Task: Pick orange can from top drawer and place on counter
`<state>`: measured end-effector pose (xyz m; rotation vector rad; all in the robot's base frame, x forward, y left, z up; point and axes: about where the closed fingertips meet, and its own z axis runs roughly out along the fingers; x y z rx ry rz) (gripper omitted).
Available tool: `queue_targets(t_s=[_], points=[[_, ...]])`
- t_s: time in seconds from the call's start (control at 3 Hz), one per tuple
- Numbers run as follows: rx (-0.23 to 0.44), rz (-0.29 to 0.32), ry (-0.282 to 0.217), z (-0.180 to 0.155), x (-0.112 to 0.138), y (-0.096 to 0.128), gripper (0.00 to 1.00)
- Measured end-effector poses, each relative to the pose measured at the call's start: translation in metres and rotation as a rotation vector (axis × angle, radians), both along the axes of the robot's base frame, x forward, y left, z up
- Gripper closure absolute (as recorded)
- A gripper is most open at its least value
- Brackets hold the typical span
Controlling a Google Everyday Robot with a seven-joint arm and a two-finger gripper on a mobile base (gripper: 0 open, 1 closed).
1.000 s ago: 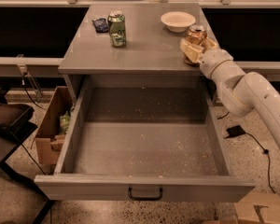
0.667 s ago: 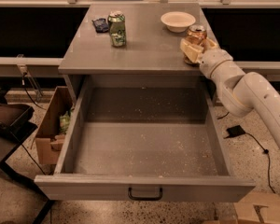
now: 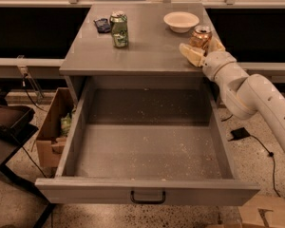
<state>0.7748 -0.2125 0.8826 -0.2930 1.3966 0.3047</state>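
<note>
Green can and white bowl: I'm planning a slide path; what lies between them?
Bare counter, in the camera view. The pincer is at the orange can, beside the bowl.

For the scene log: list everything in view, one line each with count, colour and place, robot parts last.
orange can: one, orange-brown, counter's right edge
green can: one, green, counter's back left
bowl: one, white, counter's back right
packet: one, dark, left of green can
counter: one, grey, above the drawer
top drawer: one, grey, pulled open below counter
cardboard box: one, brown, floor left of drawer
adapter with cable: one, black, floor at right
arm: one, white, reaching in from right
end effector: one, beige, at the orange can
</note>
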Motion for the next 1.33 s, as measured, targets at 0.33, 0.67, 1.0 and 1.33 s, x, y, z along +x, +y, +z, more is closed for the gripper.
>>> queue_targets(t_s=[0.33,0.67,1.0,1.33], points=[[0.000,0.000,0.000,0.000,0.000,0.000,0.00],[-0.068,0.021,-0.005,0.021,-0.001,0.008,0.00],[-0.142,0.213,-0.017,0.090,-0.016,0.099,0.00],[-0.427,0.432,0.045,0.111,-0.078,0.189,0.00]])
